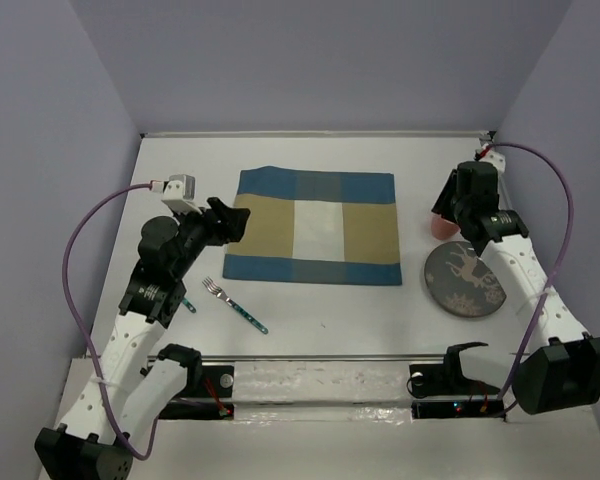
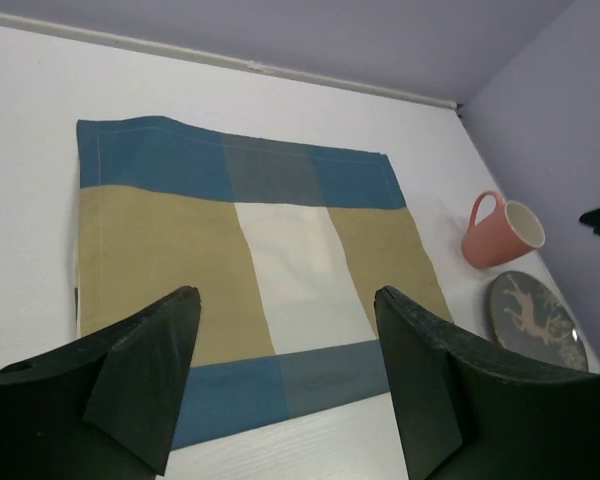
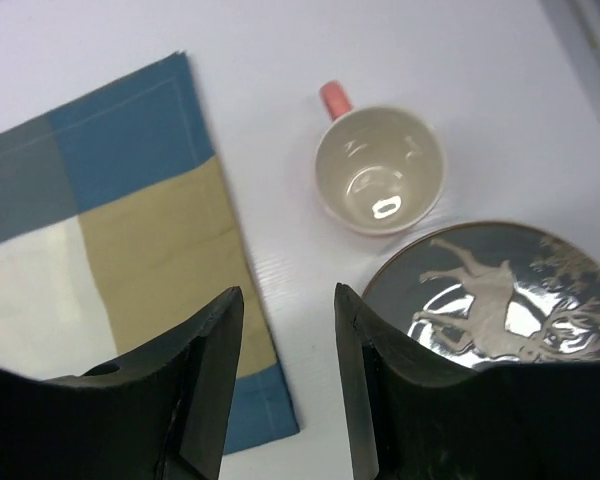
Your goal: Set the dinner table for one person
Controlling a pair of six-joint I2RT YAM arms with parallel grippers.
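The counter (image 1: 360, 320) is a broad white surface that runs under both arms, with a metal rail (image 1: 320, 356) along its near edge. Everything else we see lies on it. A blue, tan and white checked placemat (image 1: 315, 228) is spread flat across its far middle.

We see the left gripper (image 1: 230, 222) over the left part of the counter, at the placemat's left edge. In the left wrist view the left gripper (image 2: 285, 300) has its jaws wide apart with nothing between them. The placemat (image 2: 240, 200) stretches away beyond them, and a strip of bare counter lies below. The fingers do not touch the cloth.

The right gripper (image 1: 450, 205) sits over the counter's right side, just above a pink mug (image 1: 442, 226). In the right wrist view the right gripper (image 3: 288, 295) also has its jaws parted, less widely, and they hold nothing. Bare counter shows in the gap between them. The placemat (image 3: 130, 220) lies to one side of that gap. The upright mug (image 3: 380, 170) and a dark plate (image 3: 500, 300) with a deer figure lie to the other.

The plate (image 1: 465, 280) rests just nearer than the mug. A fork (image 1: 235, 303) with a teal handle lies on the counter near the placemat's near left corner, beside the left arm.
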